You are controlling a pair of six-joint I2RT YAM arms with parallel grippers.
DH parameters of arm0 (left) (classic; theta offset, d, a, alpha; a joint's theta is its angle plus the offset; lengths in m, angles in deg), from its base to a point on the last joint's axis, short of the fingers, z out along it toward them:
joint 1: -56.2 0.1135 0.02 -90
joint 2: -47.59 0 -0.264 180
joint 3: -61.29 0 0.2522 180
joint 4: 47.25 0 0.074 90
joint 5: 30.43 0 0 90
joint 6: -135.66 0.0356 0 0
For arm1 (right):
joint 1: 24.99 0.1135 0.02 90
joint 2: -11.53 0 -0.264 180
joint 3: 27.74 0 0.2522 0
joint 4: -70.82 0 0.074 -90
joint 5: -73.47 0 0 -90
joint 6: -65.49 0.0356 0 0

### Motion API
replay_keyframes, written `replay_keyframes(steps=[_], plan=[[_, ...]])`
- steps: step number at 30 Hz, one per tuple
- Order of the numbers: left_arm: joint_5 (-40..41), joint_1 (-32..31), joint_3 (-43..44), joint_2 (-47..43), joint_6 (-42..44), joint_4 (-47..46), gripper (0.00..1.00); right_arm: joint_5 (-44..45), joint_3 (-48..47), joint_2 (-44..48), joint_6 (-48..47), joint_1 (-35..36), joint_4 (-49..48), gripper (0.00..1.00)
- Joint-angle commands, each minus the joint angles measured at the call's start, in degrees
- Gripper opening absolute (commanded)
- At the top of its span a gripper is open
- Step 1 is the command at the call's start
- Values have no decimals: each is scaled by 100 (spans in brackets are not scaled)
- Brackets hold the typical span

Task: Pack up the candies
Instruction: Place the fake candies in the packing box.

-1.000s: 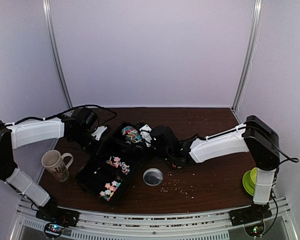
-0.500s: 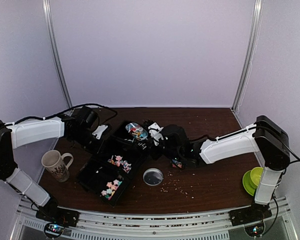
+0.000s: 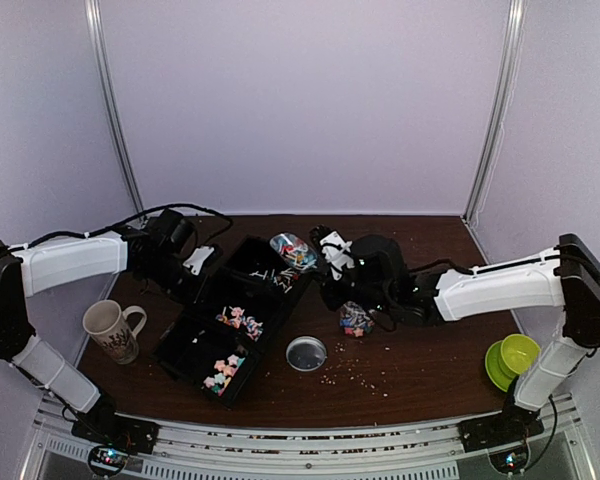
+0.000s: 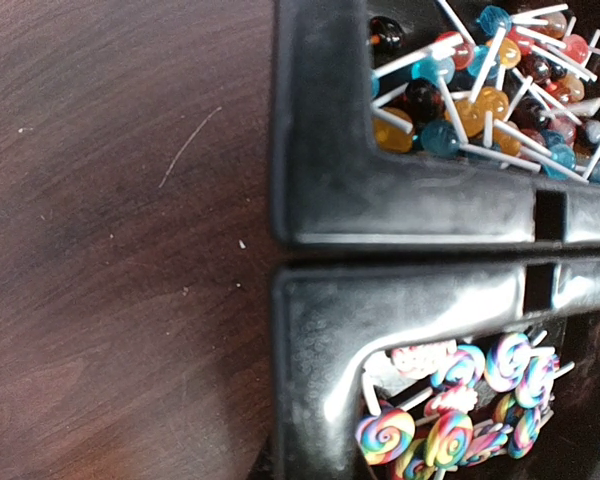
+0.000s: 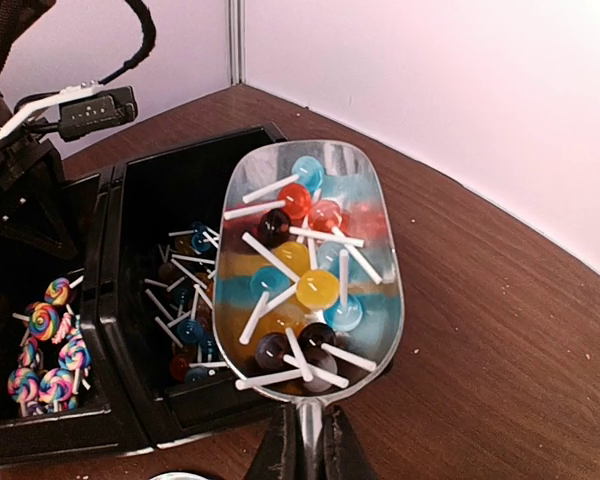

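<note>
1. I count two grippers at work. The left gripper point(image 3: 188, 266) sits at the far-left edge of the one black tray point(image 3: 185, 345). Its jaws are closed, but I cannot tell whether they pinch the rim.
2. The right gripper point(image 5: 308, 445) is clamped on the handle of the single metal scoop point(image 5: 368, 192).
3. The candies point(image 5: 318, 290) in the scoop are about a dozen ball lollipops on white sticks. They lie just ahead of the right gripper's fingertips, raised over the tray's far corner.
4. My wrist views show two filled tray compartments side by side, one of ball lollipops point(image 4: 450, 100) and one of swirl lollipops point(image 4: 450, 420). From above I see one more cluster of small pastel sweets point(image 3: 220, 378) in the nearest compartment.
5. One clear jar point(image 3: 356, 318) of candies sits on the surface point(image 3: 430, 370), just on the near side of the right wrist.
6. Elsewhere there is one mug point(image 3: 110, 328) left of the tray, one round lid point(image 3: 306, 353) beside its near-right edge, and green bowls point(image 3: 510, 358) at the far right, two nested as far as I can tell.
</note>
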Motion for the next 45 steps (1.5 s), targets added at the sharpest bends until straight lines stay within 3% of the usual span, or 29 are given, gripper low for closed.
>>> replay_keyframes(steps=[1, 5, 20, 33, 45], plan=[[-304, 39, 352, -81, -110, -434, 0, 151, 309, 624, -164, -34, 277, 0], [-289, 45, 354, -73, -108, -434, 0, 345, 564, 1191, -212, -41, 686, 0], [-189, 44, 392, -90, -124, -364, 0, 990, 716, 3001, 510, -44, 3899, 0], [-133, 43, 392, -134, -126, -346, 0, 1032, 320, 3013, 1006, -41, 5599, 0], [-110, 45, 400, -114, -132, -340, 0, 741, -210, 2611, 958, -37, 6478, 0]])
